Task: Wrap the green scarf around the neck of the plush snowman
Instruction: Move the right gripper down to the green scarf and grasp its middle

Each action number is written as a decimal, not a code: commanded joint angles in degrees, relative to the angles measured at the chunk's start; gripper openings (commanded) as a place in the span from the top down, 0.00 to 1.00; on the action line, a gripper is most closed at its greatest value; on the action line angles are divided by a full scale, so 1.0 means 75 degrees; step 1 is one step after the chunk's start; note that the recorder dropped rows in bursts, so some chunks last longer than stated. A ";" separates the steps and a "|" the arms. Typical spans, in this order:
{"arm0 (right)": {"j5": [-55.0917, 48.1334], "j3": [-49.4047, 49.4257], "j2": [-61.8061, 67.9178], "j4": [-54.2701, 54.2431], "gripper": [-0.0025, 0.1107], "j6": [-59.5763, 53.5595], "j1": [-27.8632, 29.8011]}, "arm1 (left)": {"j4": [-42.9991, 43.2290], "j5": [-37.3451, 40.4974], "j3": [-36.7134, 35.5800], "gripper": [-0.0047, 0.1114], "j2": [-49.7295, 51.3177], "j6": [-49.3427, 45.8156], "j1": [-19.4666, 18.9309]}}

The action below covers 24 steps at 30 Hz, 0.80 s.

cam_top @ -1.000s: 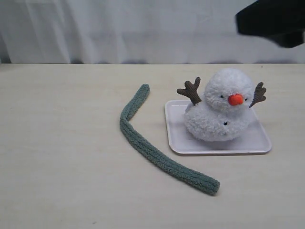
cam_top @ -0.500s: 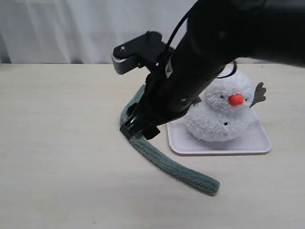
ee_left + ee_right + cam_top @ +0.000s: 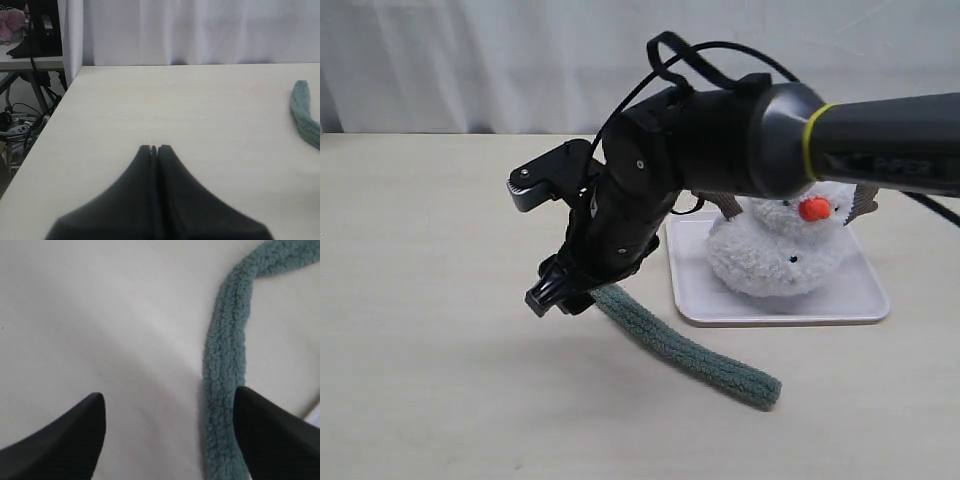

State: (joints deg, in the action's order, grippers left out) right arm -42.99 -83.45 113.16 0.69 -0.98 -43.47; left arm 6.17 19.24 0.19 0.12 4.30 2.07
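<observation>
Reaching across the middle of the table (image 3: 440, 350), the right gripper (image 3: 552, 297) points down at the scarf (image 3: 690, 355), left of the tray (image 3: 865, 300) that carries the snowman (image 3: 775, 255). Jaws: wide apart, holding nothing. In the right wrist view the scarf (image 3: 222, 365) runs lengthwise through the gap, hard against one finger (image 3: 270, 435); bare table separates it from the other finger (image 3: 75, 440). Contact between finger and scarf cannot be confirmed. In the exterior view the arm hides the scarf's far half; the near half runs from beneath the gripper toward the camera and rightward, ending in front of the tray. The left gripper (image 3: 154, 148) is closed, fingertips together, empty, above bare table, with one scarf end (image 3: 305, 112) well apart from it.
</observation>
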 commanded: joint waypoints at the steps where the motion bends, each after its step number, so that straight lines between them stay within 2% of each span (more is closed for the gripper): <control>1: 0.0315 -0.0289 0.0541 0.0076 0.38 -0.0100 0.0101 | -0.0051 -0.0098 -0.0025 0.96 -0.0016 0.0008 -0.0011; 14: 0.0365 -0.0509 0.1466 0.0446 0.38 -0.0139 0.0528 | -0.0034 -0.0098 -0.0025 0.96 -0.0016 0.0008 -0.0011; 24: 0.0270 -0.0509 0.1805 0.0422 0.38 -0.0723 0.0528 | -0.0034 -0.0098 -0.0025 0.96 -0.0016 0.0008 -0.0011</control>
State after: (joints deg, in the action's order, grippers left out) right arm -40.61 -87.07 126.26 3.36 -5.50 -39.84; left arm 6.17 19.24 0.19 0.12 4.30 2.07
